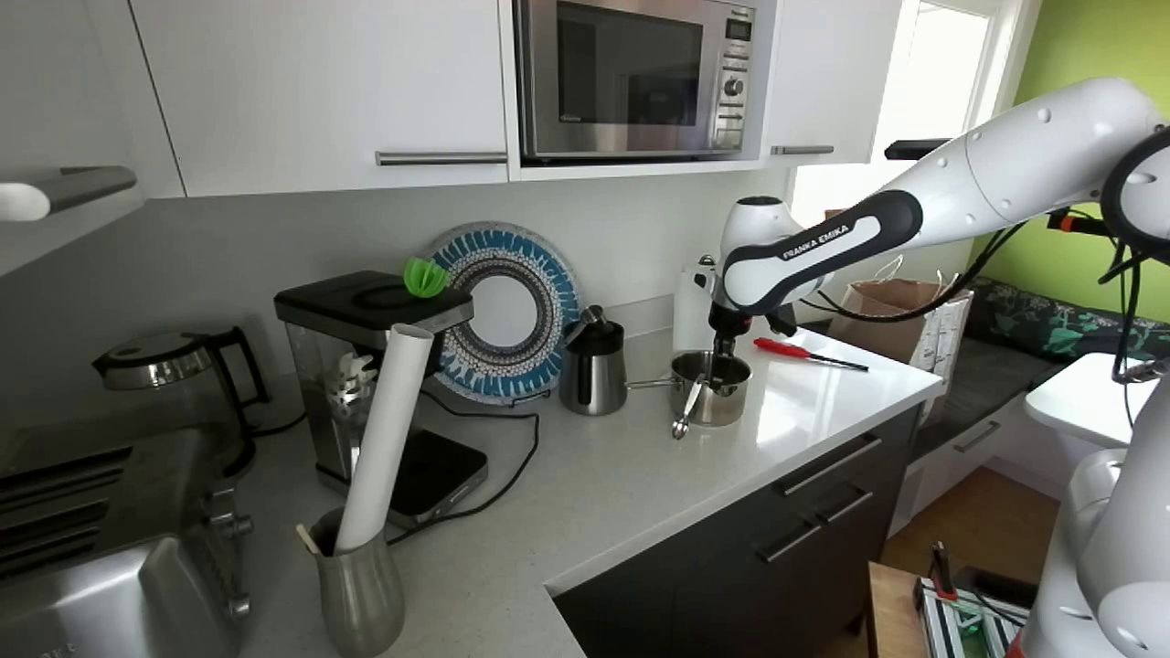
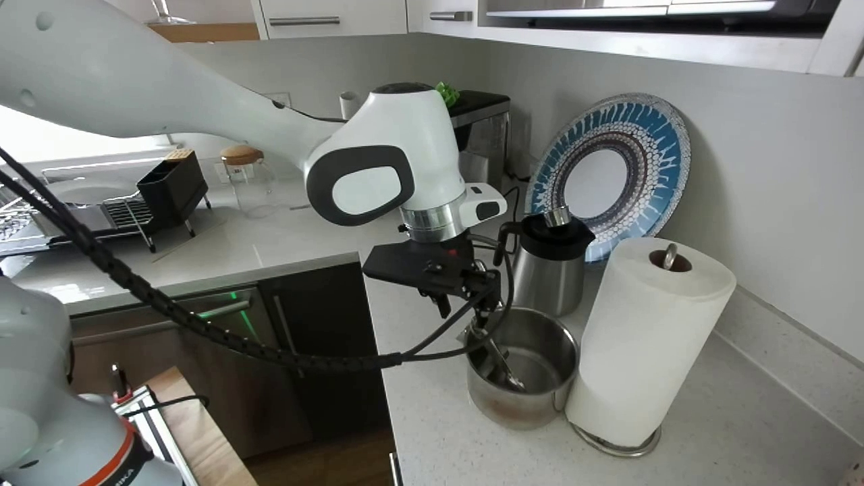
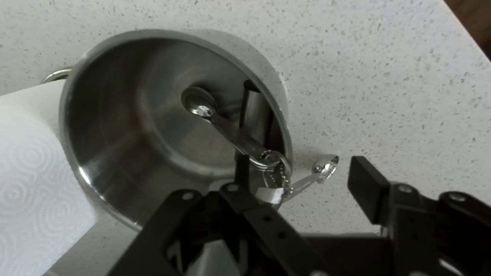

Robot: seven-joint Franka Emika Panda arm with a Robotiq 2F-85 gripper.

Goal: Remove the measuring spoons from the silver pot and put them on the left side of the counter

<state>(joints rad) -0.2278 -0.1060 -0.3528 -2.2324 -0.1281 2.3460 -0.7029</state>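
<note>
Wrist view: measuring spoons (image 3: 238,138) partly inside silver pot (image 3: 115,115); one outside.

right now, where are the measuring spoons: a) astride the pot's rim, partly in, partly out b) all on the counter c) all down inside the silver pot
a, since the wrist view shows the measuring spoons straddling the rim of the silver pot, one reaching inside it and another sticking out beyond it.

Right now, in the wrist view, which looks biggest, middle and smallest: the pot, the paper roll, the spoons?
Biggest: silver pot
Middle: paper towel roll, going by what shows; the picture's edge cuts it off
Smallest: measuring spoons
</note>
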